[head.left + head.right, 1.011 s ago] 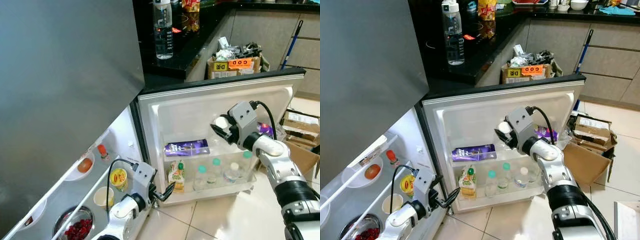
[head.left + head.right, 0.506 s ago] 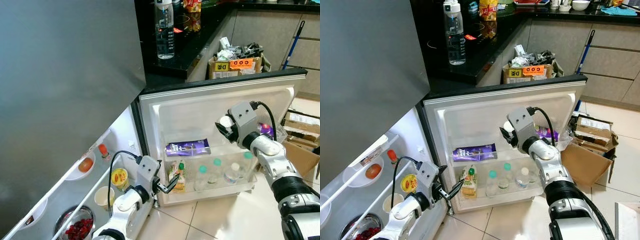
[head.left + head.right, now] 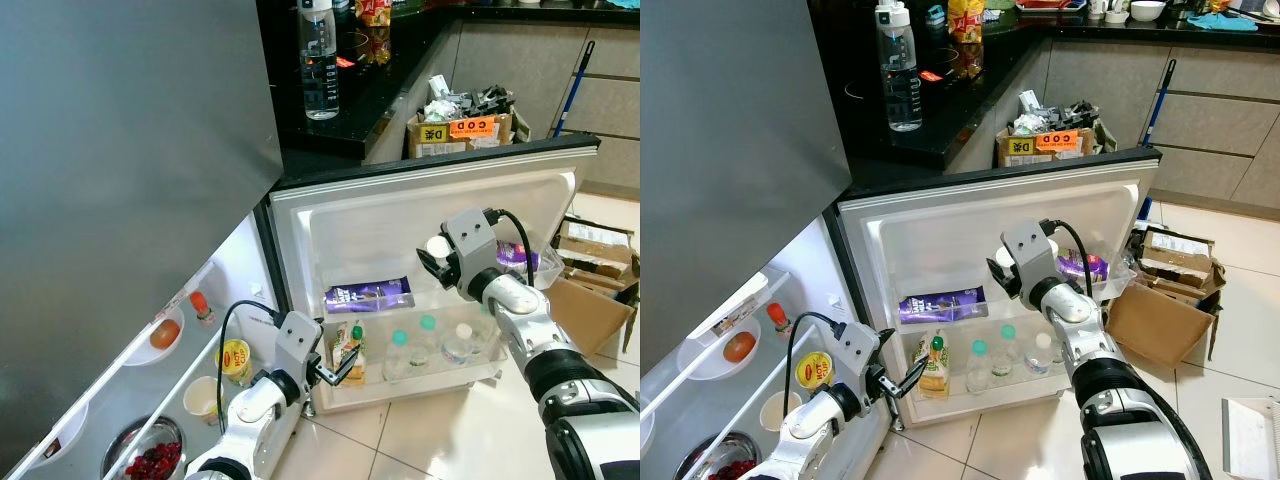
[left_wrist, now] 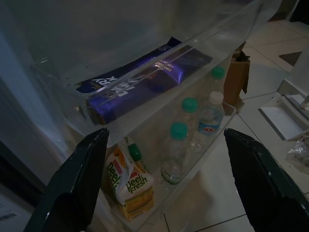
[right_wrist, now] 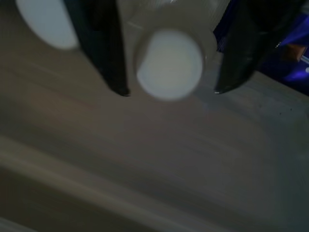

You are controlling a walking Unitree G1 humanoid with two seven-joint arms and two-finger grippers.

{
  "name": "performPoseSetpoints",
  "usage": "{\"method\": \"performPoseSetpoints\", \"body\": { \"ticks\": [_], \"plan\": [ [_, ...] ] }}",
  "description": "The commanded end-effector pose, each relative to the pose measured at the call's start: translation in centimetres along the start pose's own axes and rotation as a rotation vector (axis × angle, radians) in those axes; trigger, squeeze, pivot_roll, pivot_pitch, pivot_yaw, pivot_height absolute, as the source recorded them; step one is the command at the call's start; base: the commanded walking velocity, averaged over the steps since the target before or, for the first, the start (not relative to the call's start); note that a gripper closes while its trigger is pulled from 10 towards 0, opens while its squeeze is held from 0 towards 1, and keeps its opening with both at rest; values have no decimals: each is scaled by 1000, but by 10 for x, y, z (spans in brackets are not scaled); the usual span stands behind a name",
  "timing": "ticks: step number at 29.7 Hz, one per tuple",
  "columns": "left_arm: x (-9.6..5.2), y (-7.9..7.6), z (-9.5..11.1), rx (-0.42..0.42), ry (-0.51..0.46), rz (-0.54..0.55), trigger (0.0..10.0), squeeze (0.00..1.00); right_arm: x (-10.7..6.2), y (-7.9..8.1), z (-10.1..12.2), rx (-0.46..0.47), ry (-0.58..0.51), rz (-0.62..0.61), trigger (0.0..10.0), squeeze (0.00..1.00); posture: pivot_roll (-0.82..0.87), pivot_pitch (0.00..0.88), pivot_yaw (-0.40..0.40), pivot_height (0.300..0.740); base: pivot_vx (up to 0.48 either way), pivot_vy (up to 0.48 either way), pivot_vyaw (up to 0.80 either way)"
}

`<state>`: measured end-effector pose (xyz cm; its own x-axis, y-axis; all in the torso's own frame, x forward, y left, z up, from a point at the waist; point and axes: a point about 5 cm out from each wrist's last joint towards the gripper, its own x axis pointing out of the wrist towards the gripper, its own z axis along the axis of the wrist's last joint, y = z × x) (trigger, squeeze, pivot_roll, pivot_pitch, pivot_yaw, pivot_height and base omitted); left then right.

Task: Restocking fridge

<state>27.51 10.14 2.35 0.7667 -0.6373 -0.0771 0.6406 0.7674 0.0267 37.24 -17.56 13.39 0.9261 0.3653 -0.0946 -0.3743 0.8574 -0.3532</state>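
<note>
Fridge interior, far left: white shelves carrying a small red-capped bottle (image 3: 199, 304), a yellow-lidded tub (image 3: 236, 357), and a steel bowl of red pieces (image 3: 143, 462) at the bottom corner.

Left gripper (image 3: 338, 366): low beside the open white fridge door (image 3: 400, 215), its black fingers spread apart and holding nothing; in its wrist view they frame the door shelves. Compared with a second ago it has come up from the floor tiles towards the lower door bin.

Lower door bin (image 3: 470, 368): clear plastic, stocked with a yellow-and-green juice carton (image 3: 348, 352), three green-capped clear bottles (image 3: 398, 352) and a white-capped water bottle (image 3: 461, 343).

Upper door shelf: a long purple chocolate bar (image 3: 366, 295) lying flat, with a purple packet (image 3: 523, 257) at the far end.

Right gripper (image 3: 436, 254): raised in front of the upper door shelf, fingers pinching a white-capped clear bottle (image 5: 169, 63); the wrist view shows the round cap between the two black fingers (image 5: 101, 43).

Change: over the last second the right gripper has hardly moved against the door; the bottle is held in the same place, not yet set down.

Meaning for the task: my guess is the bottle goes onto the upper shelf next, between the bar and the packet; the left gripper looks merely on standby.
</note>
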Motion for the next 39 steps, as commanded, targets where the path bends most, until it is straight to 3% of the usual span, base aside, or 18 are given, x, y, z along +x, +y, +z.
{"method": "performPoseSetpoints", "body": {
  "ticks": [1, 3, 4, 5, 15, 20, 22, 23, 24, 27, 29, 30, 31, 34, 35, 36, 37, 39],
  "plan": [
    [0, 0, 1, 16, -8, -2, 10000, 0, 2, 3, 4, -7, -21, 13, 10000, 1000, -180, 0, 15, 740, 0, 0, 0],
    [0, 0, 1, 17, -7, -2, 10000, 0, 2, 0, 9, 7, -60, 9, 10000, 1000, -180, 0, 15, 740, 0, 0, 0],
    [0, 0, 1, 18, -5, -3, 10000, 0, 1, -4, 14, 18, -97, 8, 10000, 655, -185, 0, 15, 740, 0, 0, 0],
    [0, -1, 1, 18, -3, -4, 10000, 0, -2, -10, 21, 22, -148, 14, 10000, 16, -185, 0, 15, 740, 0, 0, 0],
    [2, -3, 0, 19, 7, -21, 10000, 0, -22, -39, 62, -42, -343, 118, 10000, 0, -205, 0, 30, 740, 0, 0, 0],
    [4, -3, 1, 21, 7, -26, 10000, 0, -38, -33, 82, -12, -464, 281, 10000, 0, -205, 0, 30, 740, 0, 0, 0],
    [5, -3, 2, 22, 7, -28, 10000, 0, -59, -19, 96, 38, -563, 493, 10000, 0, -211, 0, 35, 740, 0, 0, 0],
    [5, -3, 2, 22, 7, -28, 10000, 0, -59, -19, 96, 38, -563, 493, 10000, 0, -211, 0, 35, 740, 0, 0, 0],
    [5, -3, 2, 22, 7, -29, 10000, 0, -73, -9, 97, 96, -589, 629, 10000, 0, -213, 0, 37, 740, 0, 0, 0],
    [5, -3, 2, 21, 8, -30, 10000, 0, -84, 0, 94, 148, -596, 744, 10000, 0, -213, 0, 37, 740, 0, 0, 0],
    [5, -3, 2, 20, 7, -30, 10000, 0, -94, 17, 66, 233, -476, 880, 10000, 0, -210, 0, 34, 740, 0, 0, 0],
    [5, -3, 2, 20, 7, -30, 10000, 0, -94, 17, 66, 233, -476, 880, 10000, 0, -210, 0, 34, 740, 0, 0, 0],
    [5, -4, 2, 19, 6, -29, 10000, 0, -95, 22, 43, 247, -367, 887, 10000, 0, -208, 0, 31, 740, 0, 0, 0],
    [5, -4, 1, 18, 5, -28, 10000, 0, -95, 26, 22, 268, -269, 877, 10000, 0, -208, 0, 32, 740, 0, 0, 0],
    [5, -4, 1, 17, 5, -28, 10000, 0, -98, 30, -2, 295, -166, 856, 10000, 0, -209, 0, 35, 740, 0, 0, 0],
    [5, -4, 1, 17, 5, -28, 10000, 0, -98, 30, -2, 295, -166, 856, 10000, 0, -209, 0, 35, 740, 0, 0, 0],
    [4, -4, 1, 17, 5, -29, 10000, 0, -103, 34, -25, 328, -59, 839, 10000, 0, -212, 0, 37, 740, 0, 0, 0],
    [4, -4, 1, 17, 5, -29, 10000, 0, -103, 34, -25, 328, -59, 839, 10000, 0, -212, 0, 37, 740, 0, 0, 0]
  ]
}}
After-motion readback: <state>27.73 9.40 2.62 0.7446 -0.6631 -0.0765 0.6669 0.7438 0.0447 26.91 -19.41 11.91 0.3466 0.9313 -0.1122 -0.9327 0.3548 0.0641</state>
